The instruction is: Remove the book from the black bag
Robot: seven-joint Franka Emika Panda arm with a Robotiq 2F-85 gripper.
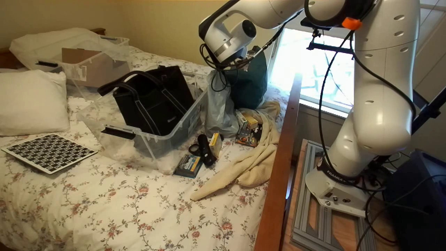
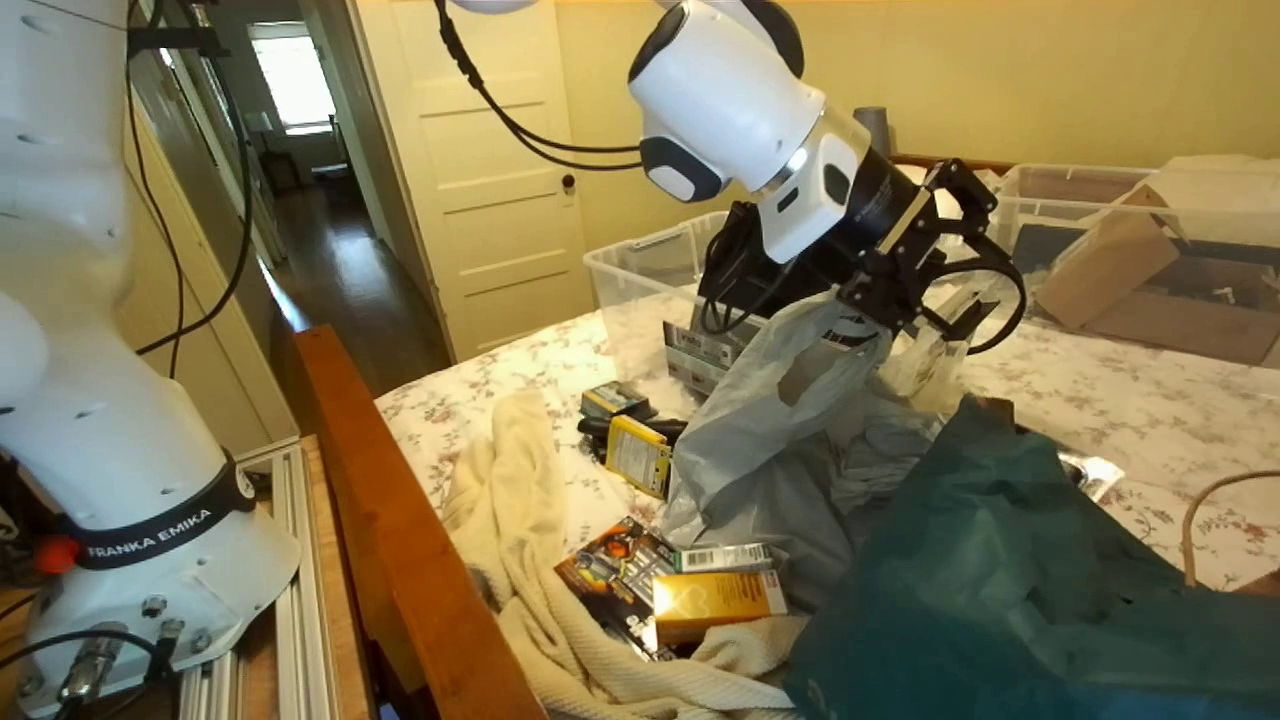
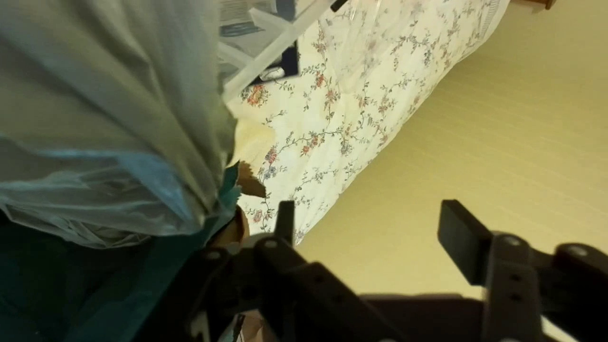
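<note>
The black bag (image 1: 153,101) stands tilted inside a clear plastic bin, its handles hanging over the front. In an exterior view it is partly hidden behind the arm (image 2: 735,260). No book can be made out in the bag; its inside is hidden. My gripper (image 2: 935,322) is open, by the top of a grey plastic bag (image 2: 780,430) and apart from the black bag. I cannot tell whether a finger touches the grey plastic. In the wrist view the fingers (image 3: 370,223) are wide apart with nothing between them, and the grey bag (image 3: 109,95) fills the upper left.
The clear bin (image 1: 163,137) sits on the bed beside the grey bag. A dark green bag (image 2: 1000,570) stands close by. Small boxes (image 2: 720,600), a cream blanket (image 2: 520,480) and a wooden rail (image 2: 400,520) lie toward the base. Another bin (image 2: 1230,210) holds cardboard.
</note>
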